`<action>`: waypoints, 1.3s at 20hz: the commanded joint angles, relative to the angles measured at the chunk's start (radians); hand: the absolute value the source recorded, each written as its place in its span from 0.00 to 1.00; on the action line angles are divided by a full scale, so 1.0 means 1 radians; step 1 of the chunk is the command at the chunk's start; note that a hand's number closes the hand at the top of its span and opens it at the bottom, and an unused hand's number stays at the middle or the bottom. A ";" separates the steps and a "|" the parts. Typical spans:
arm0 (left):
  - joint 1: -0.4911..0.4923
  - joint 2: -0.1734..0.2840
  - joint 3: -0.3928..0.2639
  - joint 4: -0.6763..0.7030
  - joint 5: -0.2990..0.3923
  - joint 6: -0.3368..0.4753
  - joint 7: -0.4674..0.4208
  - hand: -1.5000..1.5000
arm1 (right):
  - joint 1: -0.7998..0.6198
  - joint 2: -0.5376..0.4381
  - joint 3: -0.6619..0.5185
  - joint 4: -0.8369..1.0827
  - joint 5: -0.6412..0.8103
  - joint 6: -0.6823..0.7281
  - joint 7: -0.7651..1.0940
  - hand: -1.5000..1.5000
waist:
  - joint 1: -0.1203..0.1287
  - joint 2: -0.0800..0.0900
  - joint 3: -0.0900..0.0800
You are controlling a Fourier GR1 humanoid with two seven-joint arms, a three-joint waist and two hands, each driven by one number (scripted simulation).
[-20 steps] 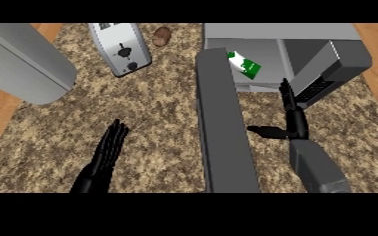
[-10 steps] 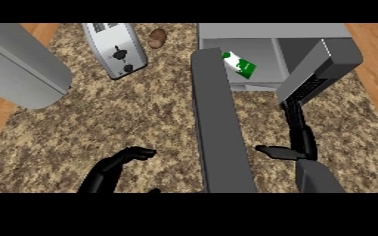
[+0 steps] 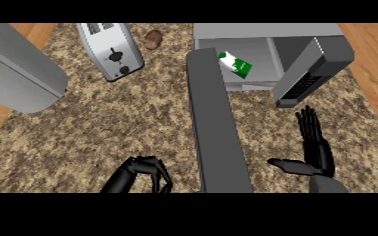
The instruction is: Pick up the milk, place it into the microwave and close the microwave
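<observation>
A large grey appliance is cut off at the counter's left edge, beside a silver toaster and a small brown item too indistinct to name. The left hand, low in view, curls its fingers around nothing. The microwave stands open, its long door swung toward the onlooker, partly hiding the milk lying tilted inside. The right hand rests spread wide, fingers straight, below the microwave's control panel.

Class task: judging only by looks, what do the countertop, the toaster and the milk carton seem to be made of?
Countertop: probably polished granite, speckled brown and cream. Toaster: likely brushed metal, plain silver-grey with dark slots. Milk carton: apparently printed cardboard, flat green-and-white faces.
</observation>
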 commanded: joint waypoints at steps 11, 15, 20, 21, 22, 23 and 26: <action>-0.215 -0.212 -0.217 0.369 -0.125 0.057 -0.015 1.00 | 0.402 -0.042 0.060 -0.675 -0.204 0.187 0.235 0.00 | 0.001 0.006 -0.001; -0.371 -0.214 -0.314 0.455 -0.025 0.176 0.042 1.00 | 0.490 -0.071 0.069 -0.815 -0.261 0.247 0.271 0.00 | -0.013 0.010 -0.001; -0.524 -0.215 -0.411 0.545 0.149 0.259 0.048 1.00 | 0.523 -0.059 0.110 -0.990 -0.323 0.260 0.357 0.00 | -0.042 0.015 -0.003; -0.541 -0.215 -0.462 0.554 0.154 0.311 0.056 1.00 | 0.526 -0.096 0.089 -0.989 -0.344 0.280 0.379 0.00 | -0.049 0.016 -0.002; -0.589 -0.215 -0.473 0.589 0.188 0.331 0.044 1.00 | 0.500 -0.075 0.108 -0.943 -0.307 0.263 0.343 0.00 | -0.053 0.021 -0.001; -0.613 -0.216 -0.476 0.582 0.207 0.345 0.073 1.00 | 0.575 -0.075 0.110 -1.006 -0.312 0.277 0.334 0.00 | -0.069 0.018 -0.002; -0.693 -0.216 -0.488 0.581 0.278 0.375 0.079 1.00 | 0.517 -0.117 0.093 -1.006 -0.365 0.298 0.396 0.00 | -0.090 0.027 -0.002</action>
